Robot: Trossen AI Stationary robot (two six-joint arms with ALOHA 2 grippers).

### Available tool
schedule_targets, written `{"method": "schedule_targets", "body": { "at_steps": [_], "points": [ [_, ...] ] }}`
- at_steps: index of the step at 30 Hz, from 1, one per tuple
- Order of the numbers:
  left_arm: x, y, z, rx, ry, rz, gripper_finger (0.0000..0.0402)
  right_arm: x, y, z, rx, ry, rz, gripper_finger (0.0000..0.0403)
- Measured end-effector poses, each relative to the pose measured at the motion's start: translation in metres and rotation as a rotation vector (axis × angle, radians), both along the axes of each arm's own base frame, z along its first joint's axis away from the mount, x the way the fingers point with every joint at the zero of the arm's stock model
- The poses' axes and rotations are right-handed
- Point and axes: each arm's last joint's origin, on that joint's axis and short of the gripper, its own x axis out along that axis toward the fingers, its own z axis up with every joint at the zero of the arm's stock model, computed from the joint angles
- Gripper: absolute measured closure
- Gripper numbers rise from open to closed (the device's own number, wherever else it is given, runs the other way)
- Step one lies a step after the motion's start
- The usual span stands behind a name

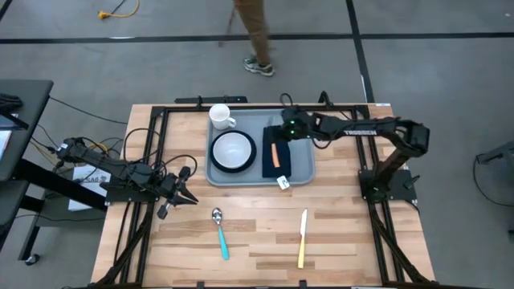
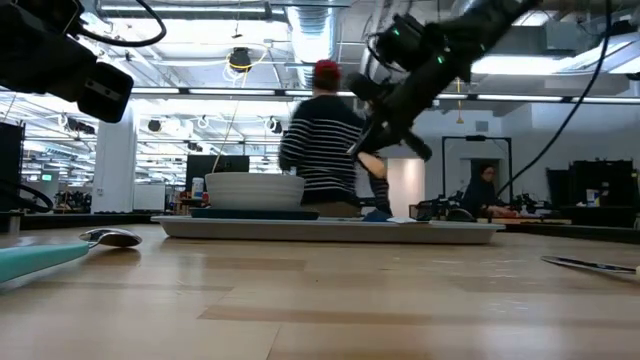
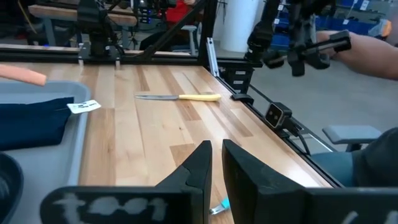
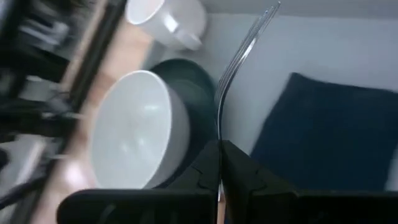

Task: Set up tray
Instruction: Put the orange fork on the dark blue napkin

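Observation:
The light grey-blue tray (image 1: 299, 170) lies at the table's far middle. On it stand a white mug (image 1: 221, 118) and a white bowl (image 1: 233, 148) on a dark round plate (image 1: 215, 160), and a navy napkin (image 1: 273, 164) lies beside them. My right gripper (image 1: 287, 131) is above the tray's far right part, shut on a fork (image 4: 239, 53) with an orange handle (image 1: 277, 154). My left gripper (image 3: 214, 155) is shut and empty, high over the table's left side. A teal-handled spoon (image 1: 219, 233) and a yellow-handled knife (image 1: 303, 237) lie flat on the near table. My right gripper pinches the fork's metal neck (image 4: 219, 134) between its two fingers. The fingers slant down from the table's right side. The tines (image 4: 267, 15) stick out ahead of the fingers over the tray, toward its far edge. The orange handle reaches back over the napkin; I cannot tell whether it touches it.
A white tag (image 1: 283, 183) lies at the napkin's near corner. A black frame (image 1: 152, 136) runs along the table's edges. A person (image 1: 255, 36) stands beyond the far edge and shows in a striped top in the low view (image 2: 320, 140). Bare wood lies between spoon and knife.

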Motion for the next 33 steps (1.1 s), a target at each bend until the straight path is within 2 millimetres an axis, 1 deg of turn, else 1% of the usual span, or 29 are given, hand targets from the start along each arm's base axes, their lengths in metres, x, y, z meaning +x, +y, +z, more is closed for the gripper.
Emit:
{"method": "schedule_targets", "body": {
  "at_steps": [3,8,11,16,20,27,31,33],
  "points": [
    [0.0,0.0,0.0,0.001,0.0,0.014,0.0377,-0.004,-0.01,-0.016,0.051,-0.062,0.019,0.0403],
    [0.0,0.0,0.0,-0.01,0.003,0.017,0.0377,-0.005,-0.024,-0.049,0.126,-0.016,0.008,0.0403],
    [0.0,0.0,0.0,-0.016,0.007,0.016,0.0377,0.0,-0.03,-0.062,0.148,-0.036,0.008,0.0403],
    [0.0,0.0,0.0,-0.014,0.006,0.016,0.0377,0.003,-0.031,-0.076,0.191,-0.021,0.014,0.0403],
    [0.0,0.0,0.0,-0.012,0.008,0.016,0.0377,0.002,-0.031,-0.082,0.214,0.004,0.0,0.0403],
    [0.0,0.0,-0.002,-0.004,0.022,0.015,0.0377,0.003,-0.028,-0.078,0.221,-0.002,-0.018,0.0403],
    [0.0,0.0,-0.002,-0.005,0.022,0.015,0.0377,0.001,-0.026,-0.081,0.236,0.035,-0.038,0.0403],
    [0.0,0.0,-0.002,-0.005,0.022,0.015,0.0377,-0.002,-0.024,-0.084,0.24,0.084,-0.069,0.0403]
  ]
}}
